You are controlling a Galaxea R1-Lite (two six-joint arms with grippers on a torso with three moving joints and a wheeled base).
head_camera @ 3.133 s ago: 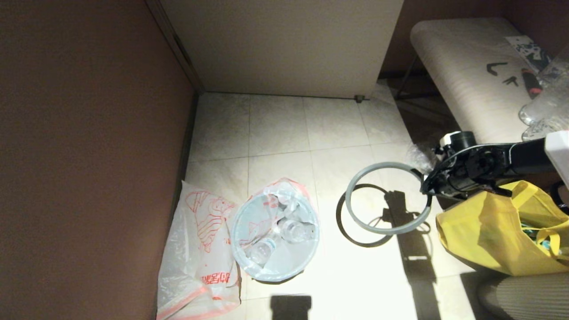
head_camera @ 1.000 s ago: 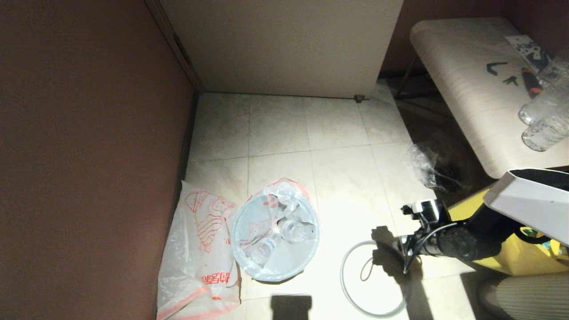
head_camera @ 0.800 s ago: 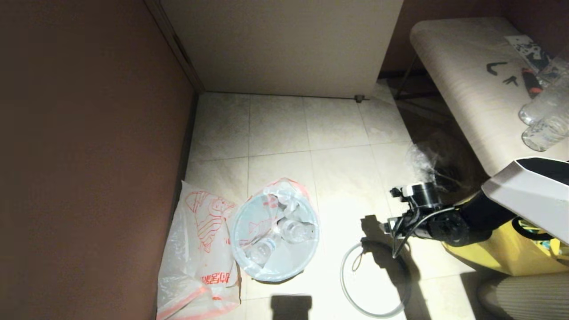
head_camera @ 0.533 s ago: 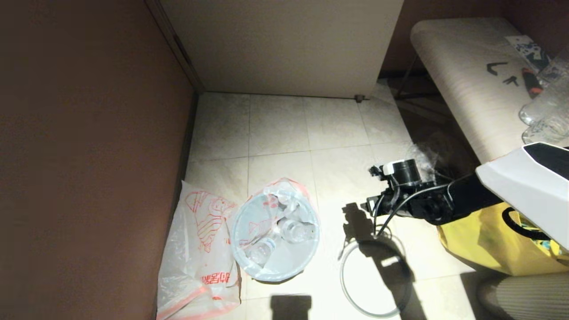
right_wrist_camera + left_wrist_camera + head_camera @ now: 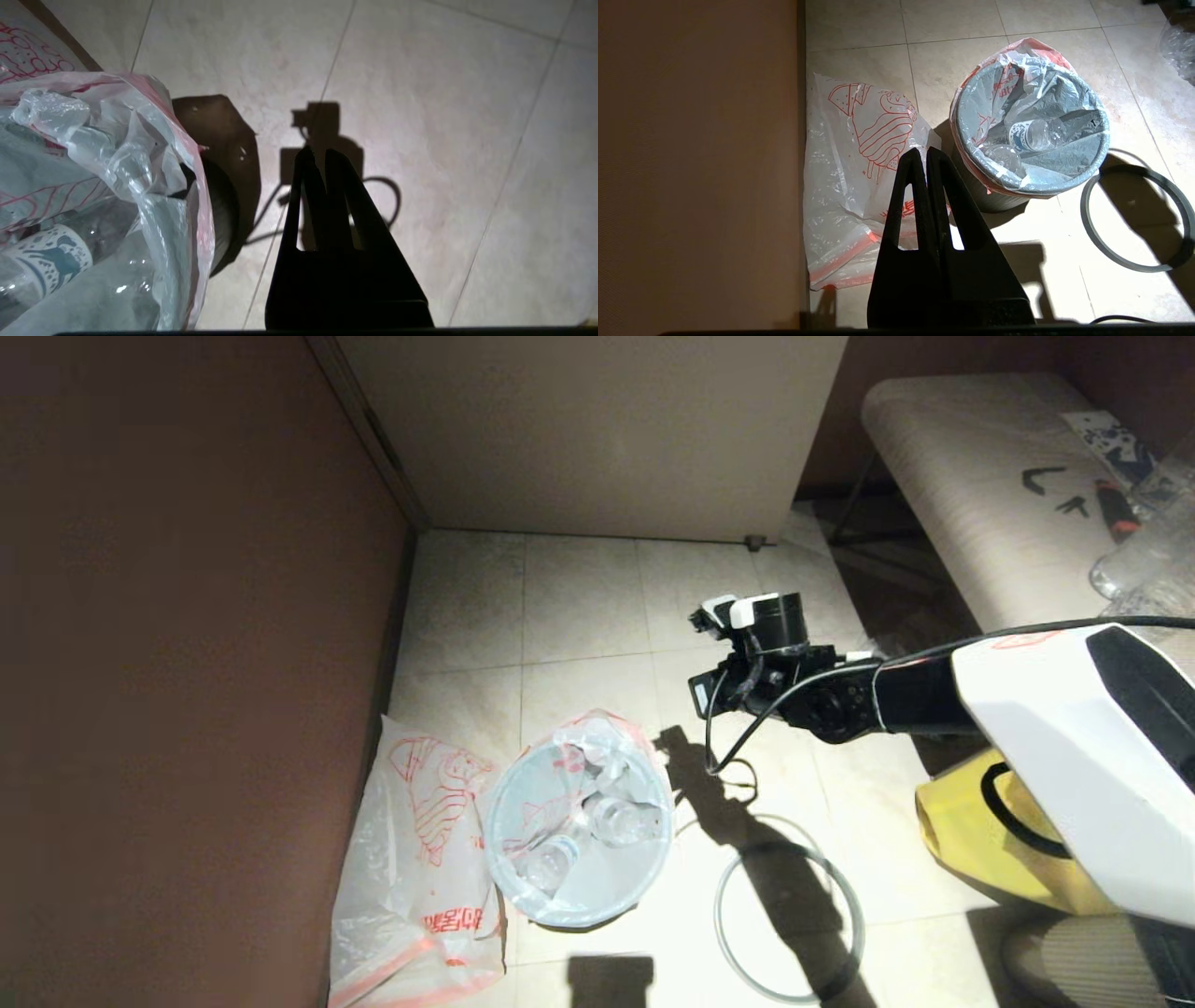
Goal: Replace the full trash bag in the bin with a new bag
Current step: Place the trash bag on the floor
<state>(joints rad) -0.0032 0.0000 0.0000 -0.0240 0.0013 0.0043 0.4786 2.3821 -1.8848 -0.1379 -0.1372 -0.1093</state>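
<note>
The right gripper [image 5: 317, 161], jaws together and empty, hung over bare tile at about two o'clock from the bin [image 5: 579, 821]. It needed to open, then pinch the full bag [image 5: 597, 775] at its crinkled, pink-edged rim, not the slick bottles [image 5: 1029, 135]. That thin, translucent film lined the round bin; the new bag [image 5: 420, 859] lay flat at nine o'clock, the grey ring [image 5: 784, 919] at four. The left gripper [image 5: 927, 156] sat closed, parked.
</note>
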